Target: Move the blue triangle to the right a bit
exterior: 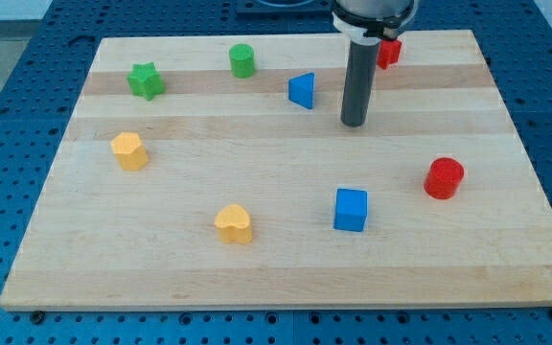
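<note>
The blue triangle (302, 91) stands on the wooden board (286, 278) near the view's top, a little right of centre. My tip (354, 124) is the lower end of a dark rod. It rests on the board to the right of the blue triangle and slightly below it, with a clear gap between them. It touches no block.
A green cylinder (242, 60) and a green star (146, 80) lie left of the triangle. A red block (389, 52) sits behind the rod at the top. A red cylinder (444, 178), blue cube (351, 210) and two yellow blocks (129, 150) (235, 223) lie lower.
</note>
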